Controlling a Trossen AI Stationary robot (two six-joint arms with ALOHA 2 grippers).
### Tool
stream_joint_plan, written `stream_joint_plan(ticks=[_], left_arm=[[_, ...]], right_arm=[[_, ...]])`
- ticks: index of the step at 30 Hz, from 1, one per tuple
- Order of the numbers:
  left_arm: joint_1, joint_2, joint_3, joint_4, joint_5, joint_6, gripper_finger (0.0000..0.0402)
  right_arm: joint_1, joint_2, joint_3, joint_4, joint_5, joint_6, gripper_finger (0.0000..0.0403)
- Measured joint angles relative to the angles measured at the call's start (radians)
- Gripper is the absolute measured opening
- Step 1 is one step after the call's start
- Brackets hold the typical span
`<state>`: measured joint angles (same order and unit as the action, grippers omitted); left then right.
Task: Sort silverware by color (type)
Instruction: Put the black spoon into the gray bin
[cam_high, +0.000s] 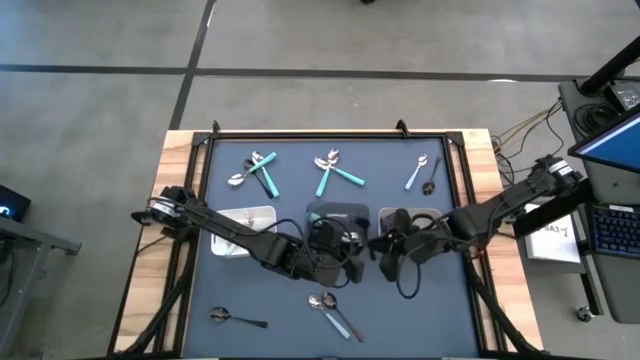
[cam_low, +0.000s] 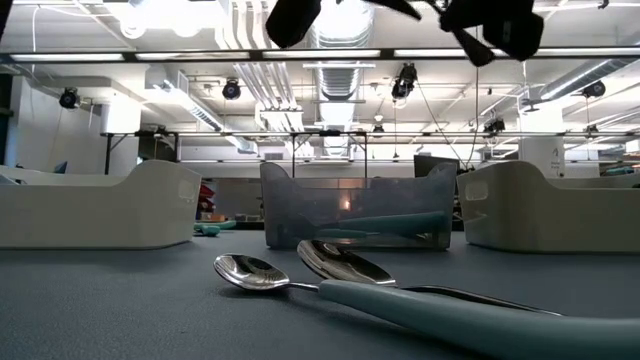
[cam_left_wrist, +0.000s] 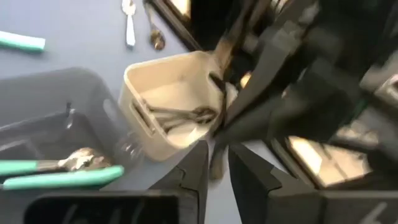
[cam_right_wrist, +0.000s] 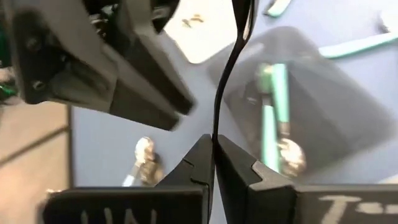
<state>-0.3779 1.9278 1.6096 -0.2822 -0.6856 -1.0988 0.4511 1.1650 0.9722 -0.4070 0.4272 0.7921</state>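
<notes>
My right gripper (cam_high: 380, 248) (cam_right_wrist: 214, 146) is above the mat, in front of the gap between the grey middle tray (cam_high: 336, 214) and the right white tray (cam_high: 410, 218), shut on a dark utensil (cam_right_wrist: 225, 68). My left gripper (cam_high: 352, 262) (cam_left_wrist: 217, 155) faces it closely and is slightly open. A thin dark end (cam_left_wrist: 216, 167) shows in its gap; I cannot tell whether it touches. Teal-handled pieces (cam_left_wrist: 56, 177) lie in the grey tray, and dark pieces (cam_left_wrist: 177, 114) lie in the right white tray (cam_left_wrist: 168, 93). My right gripper pinches the dark utensil's thin handle (cam_right_wrist: 216, 127) between its two fingers. The utensil stands out past the fingertips, slightly curved and lifted clear of the mat. Which end it has cannot be told.
The left white tray (cam_high: 245, 222) holds silver pieces. Loose teal spoons (cam_high: 262, 170) (cam_high: 336, 172) and a silver and a dark piece (cam_high: 422, 172) lie at the far side. A dark spoon (cam_high: 236, 318) and two spoons (cam_high: 334, 314) (cam_low: 300, 275) lie near the front edge.
</notes>
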Motion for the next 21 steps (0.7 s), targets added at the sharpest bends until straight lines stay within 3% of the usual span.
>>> stream_joint_plan(ticks=[6, 13, 16, 21], left_arm=[[-0.004, -0.004, 0.000, -0.042, 0.074, 0.000, 0.0068], [-0.017, -0.004, 0.000, -0.051, 0.084, 0.000, 0.0071], [-0.019, -0.004, 0.000, -0.051, 0.084, 0.000, 0.0071], [-0.024, -0.006, 0.000, -0.050, 0.084, -0.001, 0.0071]], right_arm=[[0.000, -0.039, 0.098, -0.356, 0.029, 0.027, 0.0007], [0.000, -0.031, 0.131, -0.838, 0.016, 0.168, 0.0008], [0.000, -0.031, 0.080, -0.916, 0.006, 0.217, 0.0008], [0.000, -0.025, -0.001, -0.889, -0.016, 0.222, 0.0009]])
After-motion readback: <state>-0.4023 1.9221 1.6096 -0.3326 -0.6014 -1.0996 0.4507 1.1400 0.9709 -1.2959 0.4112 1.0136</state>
